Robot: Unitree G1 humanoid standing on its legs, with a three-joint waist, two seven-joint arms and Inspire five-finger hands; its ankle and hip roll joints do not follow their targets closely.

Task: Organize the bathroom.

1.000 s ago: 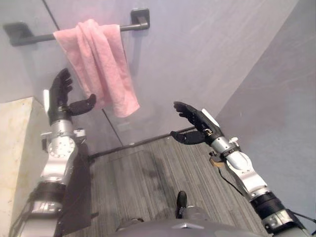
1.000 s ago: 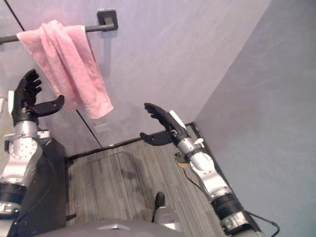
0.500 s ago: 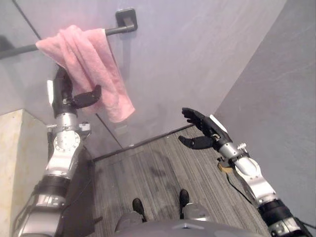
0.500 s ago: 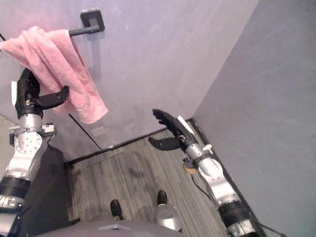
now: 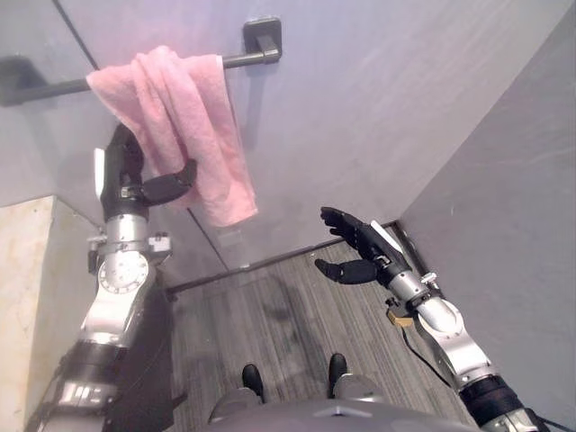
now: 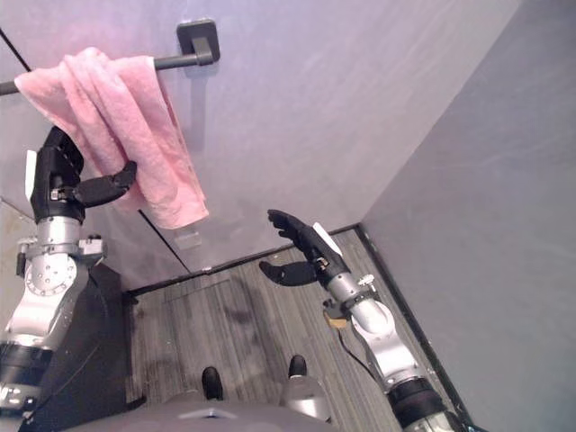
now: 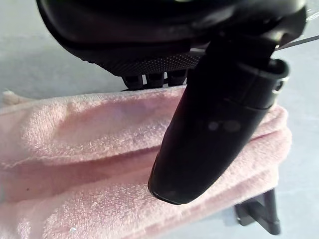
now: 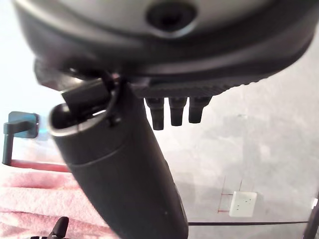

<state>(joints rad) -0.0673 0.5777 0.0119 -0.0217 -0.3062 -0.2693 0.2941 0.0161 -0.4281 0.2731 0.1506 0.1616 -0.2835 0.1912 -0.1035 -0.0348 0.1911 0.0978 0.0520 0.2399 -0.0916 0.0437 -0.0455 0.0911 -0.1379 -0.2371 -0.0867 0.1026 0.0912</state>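
Pink towel hangs bunched on the wall towel bar at 11 o'clock; left hand reaches it, fingers hidden behind, grip unclear; right hand open, empty. Next: spread it neatly

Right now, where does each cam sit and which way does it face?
Left eye: head, looking down at the pink towel on the towel bar; both arms in frame.
Right eye: same scene from slightly aside; right robot hand open in mid-air.
Left wrist: on the left robot hand, facing the towel close up.
Right wrist: behind its own thumb, facing the wall.
Shared: the towel appears in all four.
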